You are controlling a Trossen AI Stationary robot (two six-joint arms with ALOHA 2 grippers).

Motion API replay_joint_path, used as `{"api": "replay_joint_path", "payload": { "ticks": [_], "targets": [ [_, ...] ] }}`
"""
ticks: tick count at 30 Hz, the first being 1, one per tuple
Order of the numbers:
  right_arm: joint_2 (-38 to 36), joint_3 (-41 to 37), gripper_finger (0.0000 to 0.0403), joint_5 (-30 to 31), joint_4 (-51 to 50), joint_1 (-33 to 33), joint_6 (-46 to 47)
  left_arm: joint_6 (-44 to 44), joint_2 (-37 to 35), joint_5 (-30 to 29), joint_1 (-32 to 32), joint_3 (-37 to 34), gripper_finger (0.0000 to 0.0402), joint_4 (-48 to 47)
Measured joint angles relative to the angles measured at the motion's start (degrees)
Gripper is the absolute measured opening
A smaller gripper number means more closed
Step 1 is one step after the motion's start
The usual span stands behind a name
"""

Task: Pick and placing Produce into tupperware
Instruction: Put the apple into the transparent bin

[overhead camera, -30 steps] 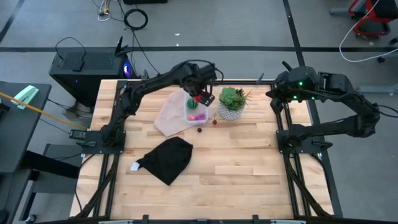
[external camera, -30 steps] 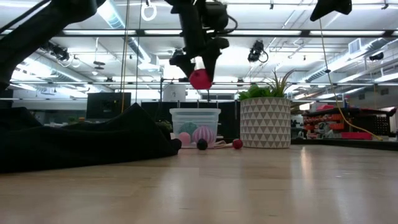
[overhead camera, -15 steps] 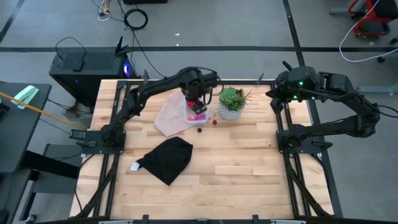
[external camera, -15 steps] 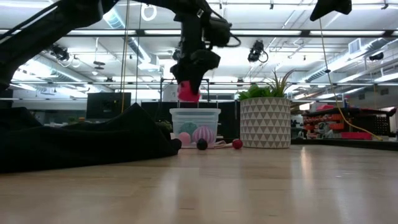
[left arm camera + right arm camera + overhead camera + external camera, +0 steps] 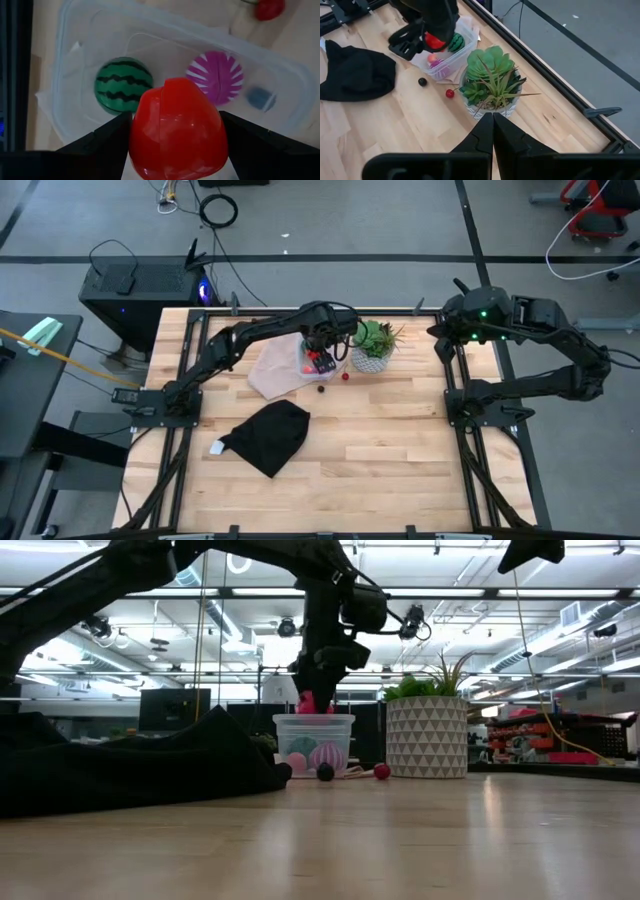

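left gripper (image 5: pixel 175 145): jaws spread wide around a shiny red-orange toy fruit (image 5: pixel 176 131), just above the tub
tub: small clear plastic tupperware (image 5: pixel 80 30), far middle of table, green striped ball (image 5: pixel 123 86) and magenta piece (image 5: pixel 215 77) inside
right gripper (image 5: pixel 493 131): pinched closed, parked far right

The left gripper (image 5: pixel 320 360), jaws clamped on a red piece (image 5: pixel 176 131), hangs over the tub (image 5: pixel 312 356) and blocks its opening from above. A potted plant (image 5: pixel 373 345) stands just beside the tub, closing off that side. Two small bits, one dark (image 5: pixel 321 388) and one red (image 5: pixel 344 376), lie on the tabletop (image 5: pixel 400 440) before the tub. A black cloth (image 5: pixel 268 435) fills the near-left area. The near-right tabletop lies open; the right arm (image 5: pixel 520 330) keeps to the far right edge
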Motion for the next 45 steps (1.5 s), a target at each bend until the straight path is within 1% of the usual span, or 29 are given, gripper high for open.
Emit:
{"api": "replay_joint_path", "payload": {
  "ticks": [14, 22, 26, 35, 40, 45],
  "targets": [
    [0.0, 0.0, 0.0016, 0.0, 0.0, 0.0, 0.2, 3.2, 0.2, -0.1, 0.3, 0.0, 0.0291, 0.5],
    [0.0, 0.0, 0.0016, 0.0, 0.0, 0.0, 0.2, 2.6, 0.2, -0.1, 0.6, 0.0, 0.0291, 0.6],
    [0.0, 0.0, 0.0016, 0.0, 0.0, 0.0, 0.1, 0.9, 0.2, -0.1, 0.6, 0.0, 0.0291, 0.7],
    [0.0, 0.0, 0.0016, 0.0, 0.0, 0.0, 0.0, 0.8, 0.2, -0.1, 0.6, 0.0, 0.0291, 0.8],
    [0.0, 0.0, 0.0016, 0.0, 0.0, 0.0, 0.1, 1.0, 1.9, -0.1, 0.6, 0.0, 0.0291, -0.8],
    [0.0, 0.0, 0.0016, 0.0, 0.0, 0.0, 0.2, 1.2, 2.2, -0.1, 0.2, 0.0, 0.0291, 0.0]
  ]
}}
